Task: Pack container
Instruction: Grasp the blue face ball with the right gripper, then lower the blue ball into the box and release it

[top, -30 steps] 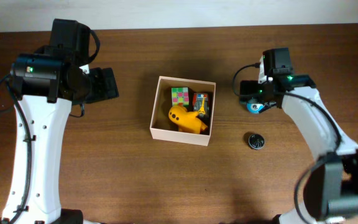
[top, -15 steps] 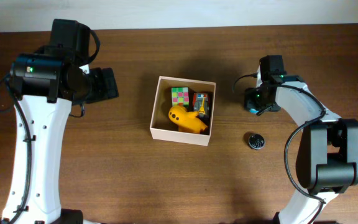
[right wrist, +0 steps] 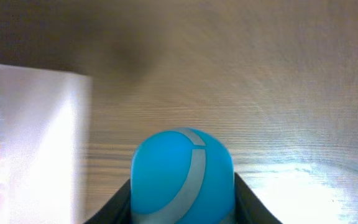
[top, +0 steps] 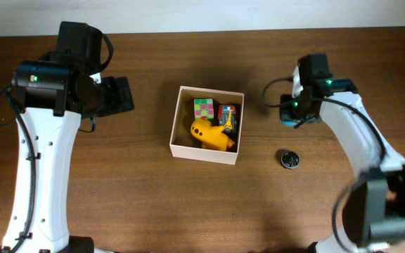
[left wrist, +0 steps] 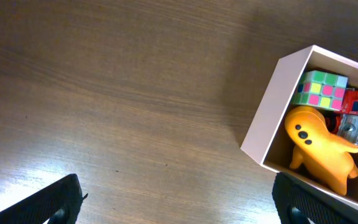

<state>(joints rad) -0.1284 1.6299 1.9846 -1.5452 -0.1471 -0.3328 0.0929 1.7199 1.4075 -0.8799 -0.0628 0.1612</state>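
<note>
The container (top: pixel 202 152) is a square white-walled cardboard box at the table's middle. It holds a yellow toy (top: pixel 211 135), a colourful cube (top: pixel 203 107) and a red and blue toy (top: pixel 228 117). To its right, my right gripper (top: pixel 290 114) is shut on a blue ball with a grey stripe (right wrist: pixel 182 171), a dark finger pressing each side. The box's white wall (right wrist: pixel 36 143) shows blurred at the left of the right wrist view. My left gripper (left wrist: pixel 180 205) hangs open over bare wood left of the box (left wrist: pixel 267 118), its fingers (left wrist: pixel 58 199) wide apart.
A small round black object (top: pixel 290 159) lies on the wood below the right gripper, right of the box. The left arm (top: pixel 41 140) stands along the table's left side. The table's far edge (top: pixel 202 31) runs along the top.
The right gripper's jaws have come together on the blue ball. The right arm shifted slightly. The left arm has not moved.
</note>
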